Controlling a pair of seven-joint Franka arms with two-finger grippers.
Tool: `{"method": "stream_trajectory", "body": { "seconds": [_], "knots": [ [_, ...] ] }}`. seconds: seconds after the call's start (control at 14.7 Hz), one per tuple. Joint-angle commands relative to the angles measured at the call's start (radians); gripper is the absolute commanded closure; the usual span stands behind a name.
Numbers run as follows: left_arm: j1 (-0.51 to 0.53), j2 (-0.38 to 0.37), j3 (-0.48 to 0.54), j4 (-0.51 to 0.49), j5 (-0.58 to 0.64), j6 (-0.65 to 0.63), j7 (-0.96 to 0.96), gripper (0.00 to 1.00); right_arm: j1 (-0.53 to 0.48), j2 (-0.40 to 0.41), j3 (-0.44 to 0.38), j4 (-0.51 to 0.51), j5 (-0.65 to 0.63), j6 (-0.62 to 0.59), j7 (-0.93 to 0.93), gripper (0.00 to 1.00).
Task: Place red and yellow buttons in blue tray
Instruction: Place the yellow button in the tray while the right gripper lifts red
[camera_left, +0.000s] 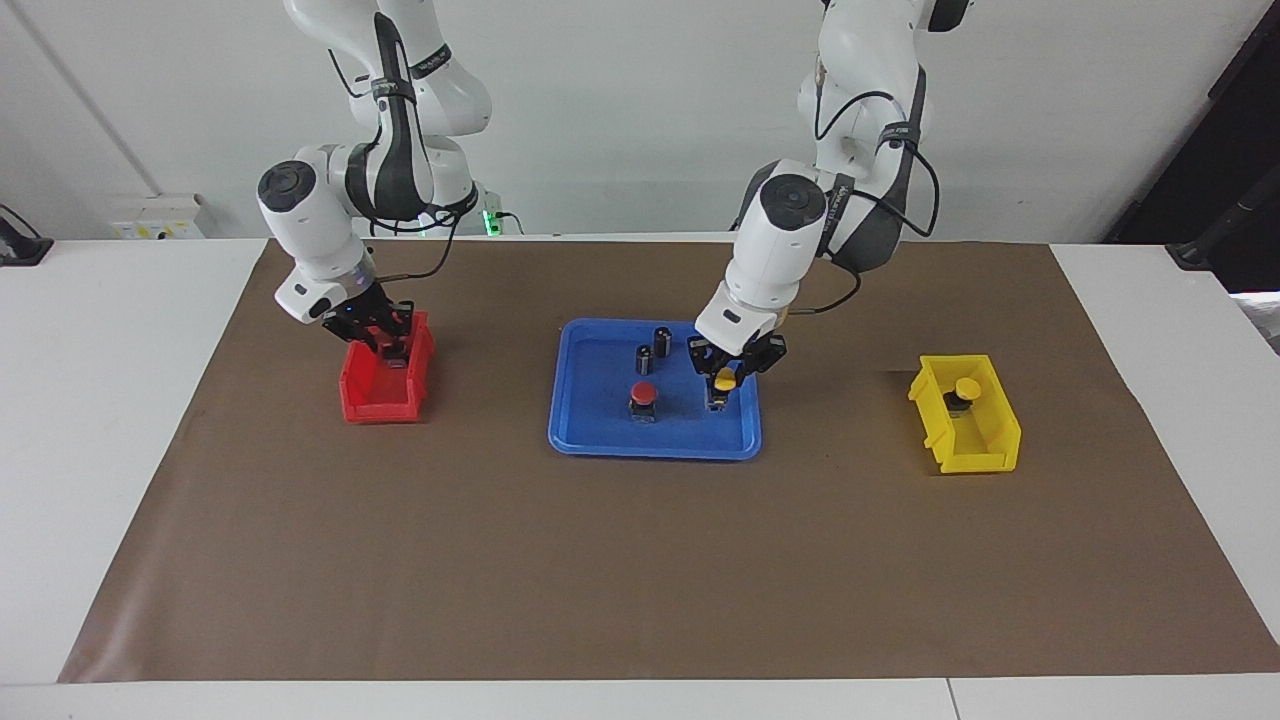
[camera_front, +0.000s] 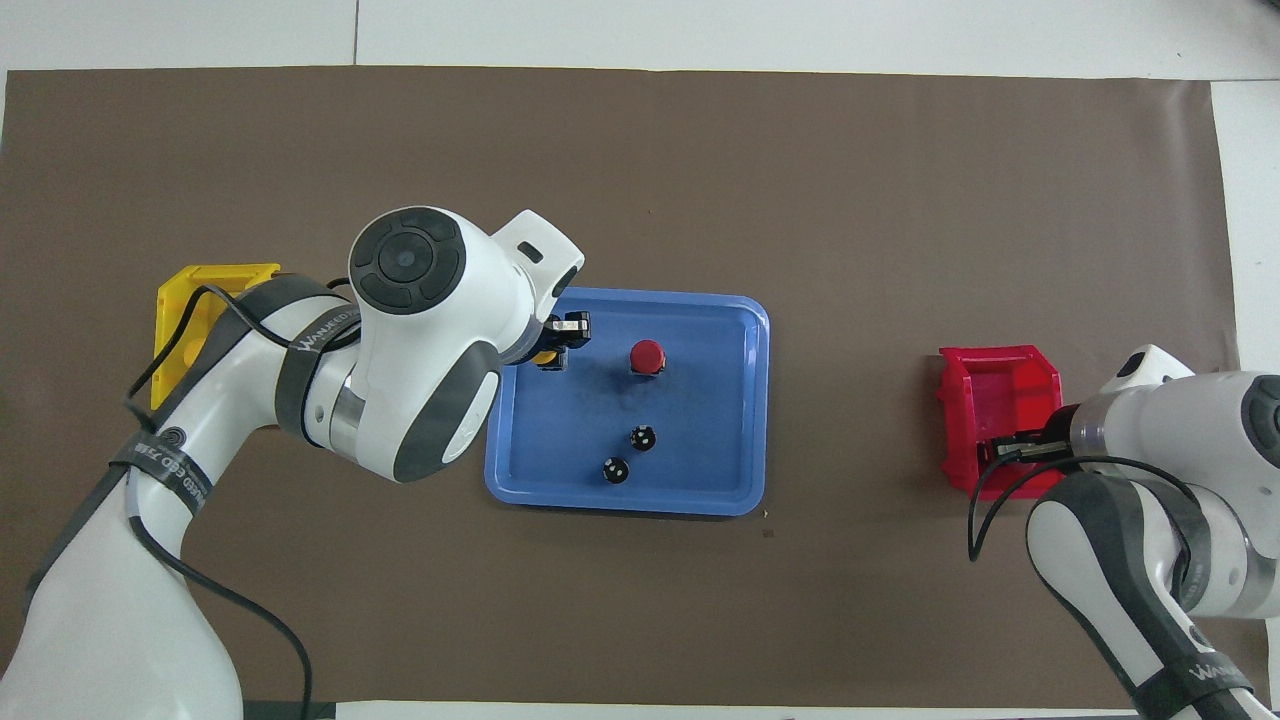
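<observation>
Smooth, flat blue tray (camera_left: 590, 440) of glossy plastic, rectangular with rounded corners and a low rim, at the middle of a matte brown mat (camera_left: 640, 560) on a white surface (camera_left: 100, 450). Inside: one round red-capped button (camera_left: 643, 394) upright on its black-and-silver base, plus two dark capless cylinders (camera_left: 653, 350) nearer the robots. Left pincer (camera_left: 722, 384) low over the tray, toward the left arm's end, clamped on a yellow-capped button (camera_left: 725, 379). Second yellow-capped button (camera_left: 966, 391) inside a small boxy yellow bin (camera_left: 975, 455) at the left arm's end. Right pincer (camera_left: 393, 345) dipped into a small boxy red bin (camera_left: 380, 405) at the right arm's end, fingers closed; contents of its grip hidden, fourth button not discernible.
</observation>
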Motion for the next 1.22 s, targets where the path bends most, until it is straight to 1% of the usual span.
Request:
{"method": "stream_trajectory", "body": {
  "seconds": [0.0, 0.2, 0.27, 0.34, 0.41, 0.48, 0.54, 0.61, 0.68, 0.75, 0.82, 0.88, 0.95, 1.02, 1.16],
  "knots": [
    [-0.036, 0.019, 0.019, -0.011, -0.028, 0.047, -0.026, 0.99, -0.019, 0.033, 0.008, 0.15, 0.001, -0.157, -0.037, 0.75],
    [-0.061, 0.039, 0.019, -0.011, -0.028, 0.067, -0.053, 0.99, -0.013, 0.089, 0.008, 0.337, -0.004, -0.336, -0.035, 0.76],
    [-0.068, 0.04, 0.019, -0.011, -0.028, 0.07, -0.061, 0.91, -0.013, 0.098, 0.009, 0.386, -0.006, -0.383, -0.035, 0.77],
    [-0.07, 0.04, 0.02, -0.011, -0.028, 0.07, -0.078, 0.59, -0.011, 0.11, 0.012, 0.44, -0.006, -0.434, -0.034, 0.77],
    [-0.068, 0.04, 0.022, -0.008, -0.028, 0.065, -0.104, 0.23, -0.01, 0.13, 0.019, 0.509, -0.004, -0.489, -0.025, 0.77],
    [-0.067, 0.039, 0.026, -0.004, -0.026, 0.053, -0.112, 0.08, 0.002, 0.156, 0.023, 0.572, -0.004, -0.532, -0.014, 0.77],
    [-0.053, 0.022, 0.029, 0.002, -0.026, 0.027, -0.109, 0.01, 0.034, 0.182, 0.026, 0.623, -0.004, -0.555, 0.007, 0.77],
    [-0.03, -0.019, 0.031, 0.015, -0.025, -0.041, -0.101, 0.0, 0.065, 0.197, 0.026, 0.66, 0.001, -0.566, 0.033, 0.77],
    [0.014, -0.057, 0.031, 0.03, -0.02, -0.118, -0.097, 0.0, 0.097, 0.208, 0.026, 0.678, 0.01, -0.566, 0.073, 0.77],
    [0.084, -0.103, 0.031, 0.03, -0.017, -0.193, -0.046, 0.0, 0.145, 0.217, 0.026, 0.695, 0.013, -0.553, 0.157, 0.77],
    [0.15, -0.133, 0.034, 0.033, -0.009, -0.253, 0.042, 0.0, 0.198, 0.231, 0.028, 0.707, 0.017, -0.534, 0.267, 0.79],
    [0.212, -0.147, 0.034, 0.039, 0.033, -0.292, 0.107, 0.0, 0.25, 0.251, 0.028, 0.726, 0.055, -0.507, 0.379, 0.8],
    [0.272, -0.159, 0.034, 0.051, 0.085, -0.309, 0.13, 0.0, 0.29, 0.282, 0.026, 0.758, 0.101, -0.479, 0.461, 0.8],
    [0.321, -0.165, 0.032, 0.053, 0.112, -0.316, 0.15, 0.0, 0.327, 0.323, 0.028, 0.795, 0.126, -0.429, 0.536, 0.8],
    [0.388, -0.164, 0.034, 0.052, 0.127, -0.306, 0.269, 0.0, 0.406, 0.404, 0.026, 0.847, 0.126, -0.35, 0.638, 0.8]
  ]
}}
